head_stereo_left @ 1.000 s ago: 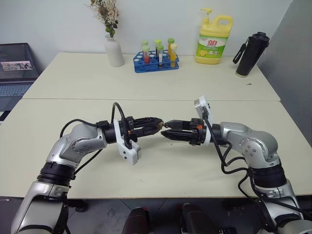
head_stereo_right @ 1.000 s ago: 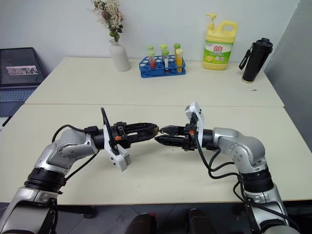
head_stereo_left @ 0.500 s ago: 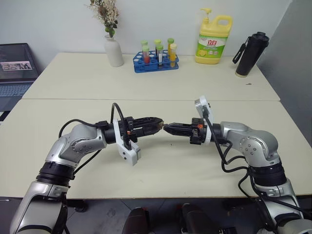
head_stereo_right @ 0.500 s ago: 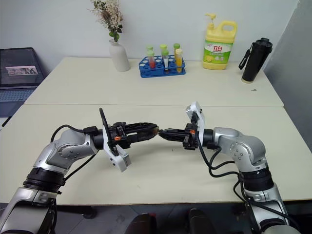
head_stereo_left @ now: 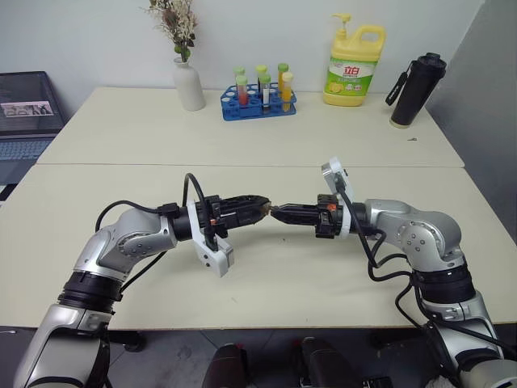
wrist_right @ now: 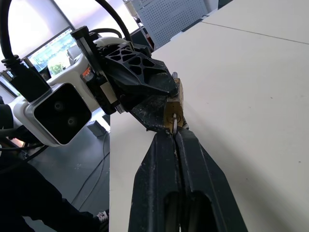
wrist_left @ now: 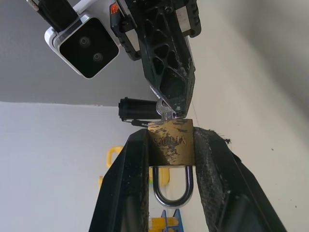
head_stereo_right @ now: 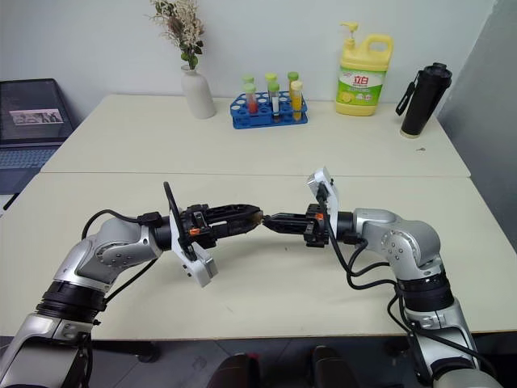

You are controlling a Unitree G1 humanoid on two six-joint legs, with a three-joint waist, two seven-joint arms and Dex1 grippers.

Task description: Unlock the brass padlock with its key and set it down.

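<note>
The left claw (wrist_left: 170, 193) holds the tiny golden brass padlock (wrist_left: 171, 145) by its two flat sides, up in the air over the near half of the pale worktop (head_stereo_left: 266, 275). The padlock's thin silver loop points back between the fingers. The right claw (wrist_right: 173, 131) is pinched tight on the tiny silver key (wrist_left: 163, 112), and the key sits in the bottom of the padlock.

What could go wrong? The key is very small and thin. If the right claw turns off line with the keyhole, the key could slip out of its fingers, or bend. If the left claw's hold is too soft, the padlock might spin along with the key and stay locked, or drop onto the worktop.

Both arms reach toward the middle, level, tip to tip. The left claw points right and the right claw points left.
</note>
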